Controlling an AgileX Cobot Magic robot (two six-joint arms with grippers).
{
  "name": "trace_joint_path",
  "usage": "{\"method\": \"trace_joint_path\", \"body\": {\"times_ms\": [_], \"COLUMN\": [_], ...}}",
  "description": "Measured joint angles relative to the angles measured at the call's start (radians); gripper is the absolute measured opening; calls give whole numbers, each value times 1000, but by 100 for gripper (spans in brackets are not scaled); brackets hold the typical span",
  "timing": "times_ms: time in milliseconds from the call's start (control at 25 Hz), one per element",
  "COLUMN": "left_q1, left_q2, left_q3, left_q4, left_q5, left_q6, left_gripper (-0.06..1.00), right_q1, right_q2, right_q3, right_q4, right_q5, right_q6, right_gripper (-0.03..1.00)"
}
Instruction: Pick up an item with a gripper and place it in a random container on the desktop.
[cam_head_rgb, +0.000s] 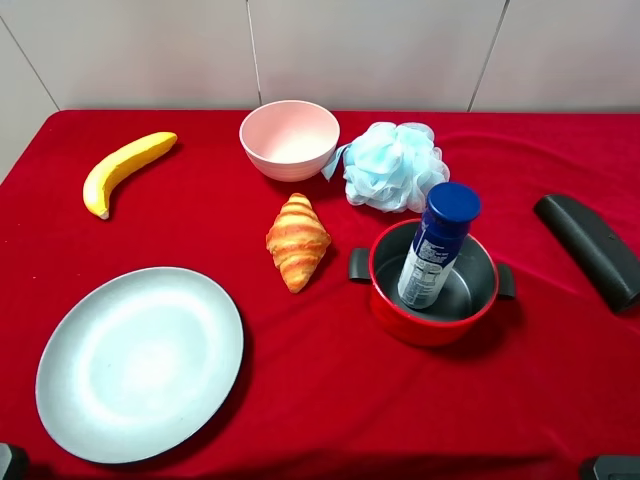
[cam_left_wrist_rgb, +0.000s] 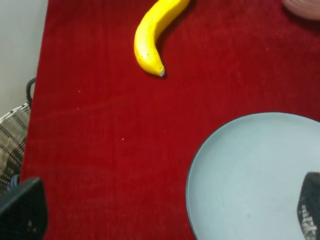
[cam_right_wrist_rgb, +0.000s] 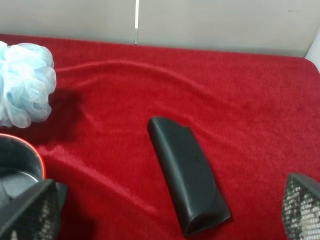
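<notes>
Inside the red pot (cam_head_rgb: 433, 288) on the red cloth (cam_head_rgb: 330, 380), the spray can (cam_head_rgb: 437, 246) stands tilted, well apart from both grippers. The left gripper (cam_left_wrist_rgb: 165, 212) and the right gripper (cam_right_wrist_rgb: 167, 210) hang spread wide, holding nothing.

High exterior camera looks down over the whole red-clothed worktop (cam_head_rgb: 300, 400). Left wrist camera — close above the curved yellow banana (cam_left_wrist_rgb: 155, 37); right wrist — raised, near the flat black bar (cam_right_wrist_rgb: 187, 175).
</notes>
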Motion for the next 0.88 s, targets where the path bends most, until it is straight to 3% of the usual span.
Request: {"method": "trace_joint_path", "body": {"times_ms": [400,880], "left_q1": [-58,-58], "left_q2": [0,0], "left_q3": [0,0], "left_q4": [0,1], "left_q5": [3,-4], "left_q6": [0,1], "left_gripper": [99,99], "right_q1": [0,0], "right_q2": [0,0], "right_q3": [0,0], "right_q4": [0,0], "right_q5": [0,0], "right_q6": [0,0], "right_gripper": [69,69]}}
